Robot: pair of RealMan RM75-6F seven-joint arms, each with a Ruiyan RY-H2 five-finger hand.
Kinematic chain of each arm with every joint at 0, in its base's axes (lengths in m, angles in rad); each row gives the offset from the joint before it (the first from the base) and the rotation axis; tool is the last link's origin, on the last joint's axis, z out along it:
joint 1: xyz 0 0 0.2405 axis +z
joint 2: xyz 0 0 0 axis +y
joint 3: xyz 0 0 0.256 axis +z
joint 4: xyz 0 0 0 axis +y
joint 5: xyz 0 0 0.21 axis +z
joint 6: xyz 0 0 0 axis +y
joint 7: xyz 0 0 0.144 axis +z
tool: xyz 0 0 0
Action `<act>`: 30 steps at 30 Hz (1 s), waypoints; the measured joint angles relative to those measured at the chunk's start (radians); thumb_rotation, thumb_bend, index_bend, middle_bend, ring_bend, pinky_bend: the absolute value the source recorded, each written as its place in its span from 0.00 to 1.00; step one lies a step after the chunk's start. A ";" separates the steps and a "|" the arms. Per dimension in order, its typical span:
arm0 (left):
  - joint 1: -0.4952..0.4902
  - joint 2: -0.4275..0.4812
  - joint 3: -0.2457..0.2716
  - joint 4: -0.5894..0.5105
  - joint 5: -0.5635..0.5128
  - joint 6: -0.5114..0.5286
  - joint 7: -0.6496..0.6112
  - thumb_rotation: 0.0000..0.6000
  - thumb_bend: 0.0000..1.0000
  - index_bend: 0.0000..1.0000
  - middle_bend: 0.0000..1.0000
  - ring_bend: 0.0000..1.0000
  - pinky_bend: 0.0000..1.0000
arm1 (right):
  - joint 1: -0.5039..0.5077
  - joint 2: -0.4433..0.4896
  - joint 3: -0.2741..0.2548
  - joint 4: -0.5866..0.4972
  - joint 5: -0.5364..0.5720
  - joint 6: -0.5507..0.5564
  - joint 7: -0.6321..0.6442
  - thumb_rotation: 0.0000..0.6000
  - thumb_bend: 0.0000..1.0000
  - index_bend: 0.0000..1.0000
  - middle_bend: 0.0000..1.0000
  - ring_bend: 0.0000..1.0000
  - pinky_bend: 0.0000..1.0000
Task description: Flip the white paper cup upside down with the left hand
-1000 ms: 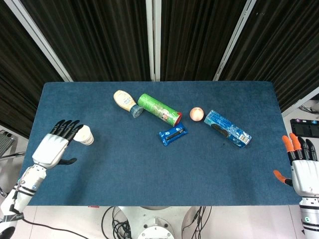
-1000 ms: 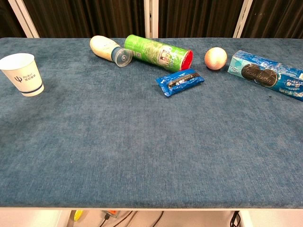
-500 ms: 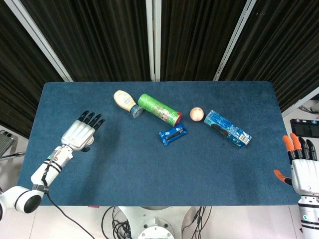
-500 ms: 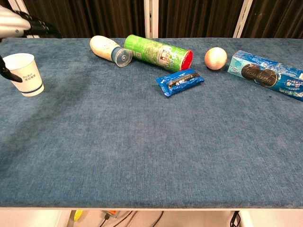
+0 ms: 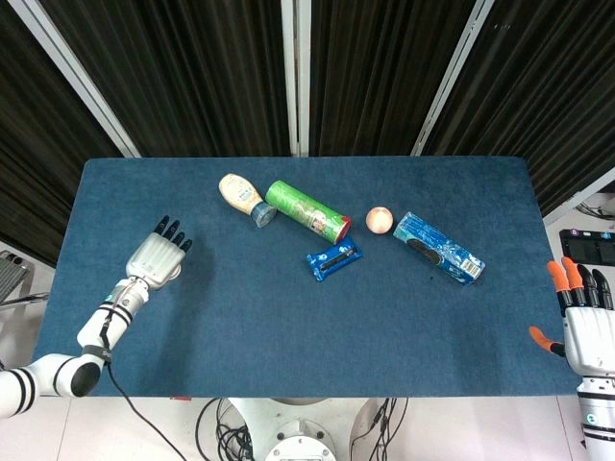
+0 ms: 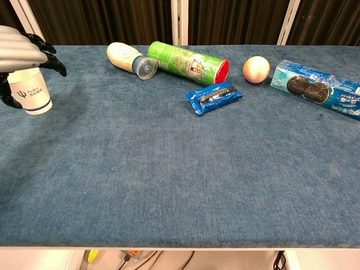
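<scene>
The white paper cup (image 6: pixel 32 95) stands upright, mouth up, near the table's left edge, with a dark band around its base. My left hand (image 6: pixel 22 52) hovers right over its rim. The fingers reach past the cup's right side and the thumb hangs down beside its left wall. I see no firm grip on the cup. From the head view the left hand (image 5: pixel 159 255) hides most of the cup. My right hand (image 5: pixel 581 322) stays off the table's right edge, fingers spread and holding nothing.
On the blue table (image 5: pixel 288 327), a row lies across the far half: a cream squeeze bottle (image 5: pixel 242 197), a green chip can (image 5: pixel 307 211), a blue snack packet (image 5: pixel 333 259), a peach ball (image 5: pixel 380 220) and a blue cookie pack (image 5: pixel 438 247).
My left hand swung in from the cup's left, came over the cup and dropped onto its rim. The cup and the right hand stayed put.
</scene>
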 measured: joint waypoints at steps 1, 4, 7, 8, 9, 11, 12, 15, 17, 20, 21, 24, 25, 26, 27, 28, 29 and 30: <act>-0.005 -0.004 0.005 0.002 -0.012 0.009 0.015 1.00 0.16 0.26 0.23 0.00 0.01 | 0.000 -0.001 0.001 0.001 0.003 -0.001 -0.002 1.00 0.06 0.00 0.00 0.00 0.00; -0.020 -0.014 0.019 0.004 -0.046 0.036 0.048 1.00 0.19 0.30 0.28 0.00 0.01 | 0.002 -0.007 0.004 0.001 0.010 -0.002 -0.015 1.00 0.07 0.00 0.00 0.00 0.00; -0.033 -0.019 0.030 0.002 -0.062 0.055 0.069 1.00 0.21 0.35 0.33 0.00 0.01 | 0.003 -0.010 0.006 0.000 0.017 -0.006 -0.022 1.00 0.07 0.00 0.00 0.00 0.00; -0.036 -0.020 0.033 0.002 -0.065 0.061 0.074 1.00 0.21 0.36 0.35 0.00 0.01 | 0.004 -0.010 0.006 0.000 0.019 -0.007 -0.024 1.00 0.07 0.00 0.00 0.00 0.00; -0.039 -0.021 0.036 0.001 -0.067 0.065 0.075 1.00 0.21 0.38 0.37 0.00 0.01 | 0.004 -0.010 0.006 -0.001 0.020 -0.008 -0.025 1.00 0.08 0.00 0.00 0.00 0.00; -0.041 -0.020 0.037 -0.002 -0.067 0.065 0.064 1.00 0.21 0.40 0.39 0.01 0.01 | 0.004 -0.010 0.007 -0.002 0.023 -0.009 -0.025 1.00 0.08 0.00 0.00 0.00 0.00; -0.041 -0.019 0.035 -0.004 -0.065 0.065 0.054 1.00 0.21 0.40 0.40 0.01 0.01 | 0.004 -0.010 0.007 -0.001 0.024 -0.009 -0.025 1.00 0.08 0.00 0.00 0.00 0.00; -0.037 -0.013 0.027 -0.009 -0.040 0.071 0.003 1.00 0.21 0.40 0.40 0.02 0.01 | 0.003 -0.011 0.008 0.001 0.029 -0.011 -0.024 1.00 0.08 0.00 0.00 0.00 0.00; -0.030 -0.011 0.015 -0.013 -0.014 0.076 -0.059 1.00 0.21 0.40 0.40 0.03 0.02 | 0.004 -0.010 0.009 0.002 0.031 -0.013 -0.021 1.00 0.08 0.00 0.00 0.00 0.00; -0.014 -0.011 -0.009 -0.011 0.039 0.087 -0.194 1.00 0.21 0.40 0.40 0.03 0.02 | 0.004 -0.009 0.009 0.001 0.032 -0.014 -0.018 1.00 0.08 0.00 0.00 0.00 0.00; -0.007 -0.013 -0.017 -0.007 0.058 0.092 -0.246 1.00 0.21 0.41 0.41 0.04 0.02 | 0.004 -0.009 0.009 0.001 0.032 -0.015 -0.017 1.00 0.08 0.00 0.00 0.00 0.00; 0.018 -0.031 -0.040 0.022 0.120 0.115 -0.451 1.00 0.21 0.41 0.41 0.04 0.02 | 0.006 -0.009 0.008 0.001 0.032 -0.022 -0.008 1.00 0.08 0.00 0.00 0.00 0.00; 0.027 -0.039 -0.046 0.034 0.138 0.120 -0.521 1.00 0.21 0.41 0.41 0.04 0.02 | 0.007 -0.009 0.007 0.002 0.033 -0.027 -0.004 1.00 0.08 0.00 0.00 0.00 0.00; 0.038 -0.051 -0.053 0.054 0.160 0.127 -0.620 1.00 0.21 0.41 0.41 0.04 0.01 | 0.008 -0.009 0.006 0.002 0.033 -0.030 -0.002 1.00 0.08 0.00 0.00 0.00 0.00; 0.046 -0.061 -0.058 0.070 0.176 0.130 -0.698 1.00 0.21 0.41 0.41 0.04 0.01 | 0.009 -0.008 0.005 0.003 0.034 -0.034 0.001 1.00 0.08 0.00 0.00 0.00 0.00; 0.054 -0.071 -0.062 0.088 0.193 0.133 -0.778 1.00 0.21 0.41 0.41 0.04 0.01 | 0.010 -0.008 0.004 0.003 0.037 -0.040 0.003 1.00 0.08 0.00 0.00 0.00 0.00; 0.065 -0.087 -0.067 0.114 0.214 0.137 -0.887 1.00 0.21 0.41 0.41 0.04 0.00 | 0.011 -0.007 0.004 0.003 0.039 -0.044 0.003 1.00 0.08 0.00 0.00 0.00 0.00; 0.073 -0.100 -0.070 0.137 0.230 0.140 -0.970 1.00 0.21 0.41 0.41 0.04 0.00 | 0.012 -0.006 0.004 0.003 0.041 -0.048 0.004 1.00 0.08 0.00 0.00 0.00 0.00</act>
